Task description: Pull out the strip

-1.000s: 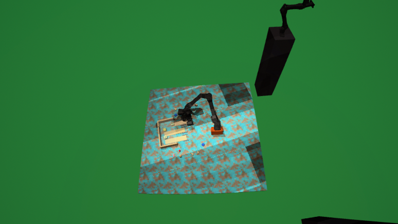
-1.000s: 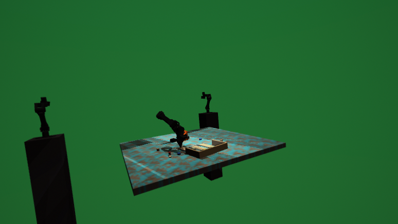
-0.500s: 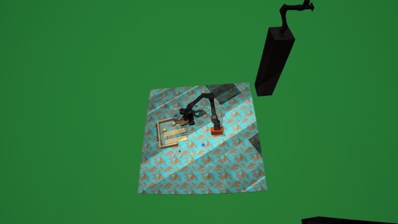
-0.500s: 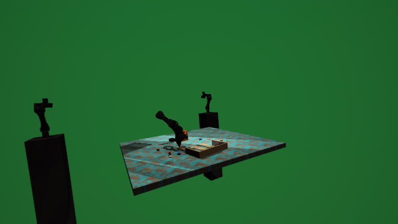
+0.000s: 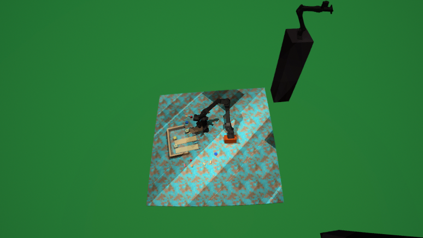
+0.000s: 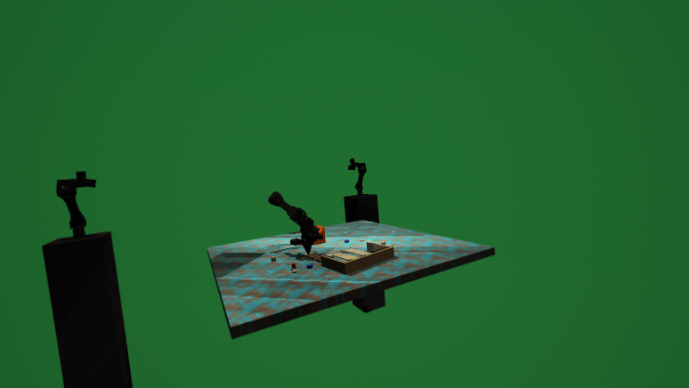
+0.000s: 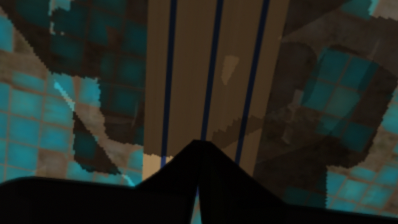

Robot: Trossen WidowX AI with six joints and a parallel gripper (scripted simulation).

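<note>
My gripper [image 5: 205, 130] [image 6: 308, 253] [image 7: 200, 149] is shut, its fingertips together over the outer part of a wooden strip [image 5: 195, 129] [image 6: 313, 257] [image 7: 191, 75] with blue lengthwise lines. Nothing shows between the fingers; contact with the strip cannot be told. A small pale cube [image 5: 187, 130] with a dark mark is at that strip's far end. A yellowish cube [image 5: 175, 137] is at the end of the middle strip [image 5: 186, 140]. Another pale marked cube [image 5: 175, 146] is by the third strip [image 5: 187, 148]. The cubes' labels are too small to read.
A low wooden frame [image 5: 169, 143] [image 6: 368, 261] surrounds the cube ends and is open toward the arm's orange base [image 5: 230, 139]. A blue piece [image 5: 186, 122] [image 6: 310, 265] and a red piece [image 5: 191, 116] [image 6: 293, 265] lie beside it. Another blue piece [image 5: 215, 153] lies near the base.
</note>
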